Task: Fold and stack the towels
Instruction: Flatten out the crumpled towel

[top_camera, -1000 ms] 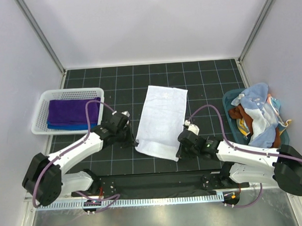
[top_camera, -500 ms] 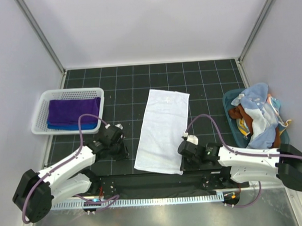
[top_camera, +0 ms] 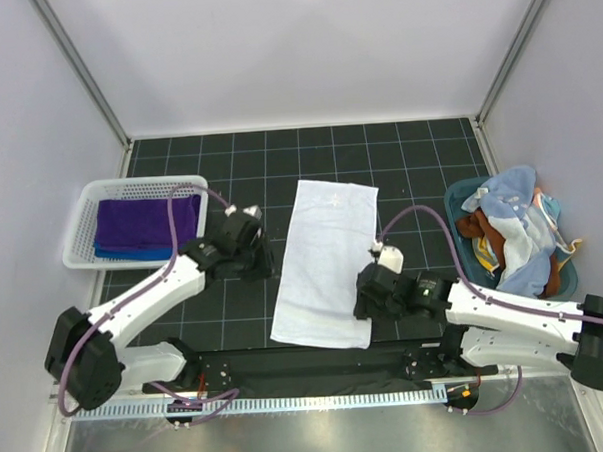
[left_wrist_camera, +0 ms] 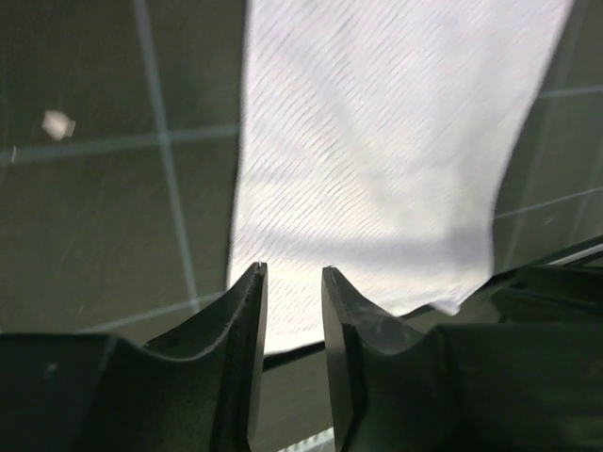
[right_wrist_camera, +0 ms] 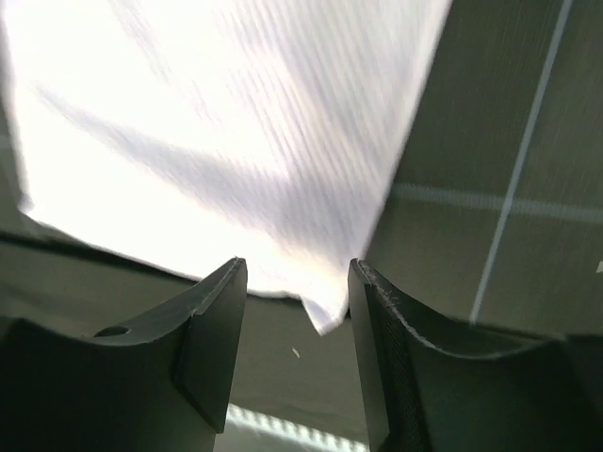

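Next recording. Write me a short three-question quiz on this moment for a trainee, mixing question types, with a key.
1. True or false: the white towel lies folded inside the basket.
2. Which colour shows on top in the basket? A white, B purple, C red.
3. Fill in: in its wrist view the right gripper has its fingers ____, with a towel corner showing between them.

Key:
1. False; it lies spread flat on the table.
2. B; the purple towel lies over the blue towel.
3. Open.
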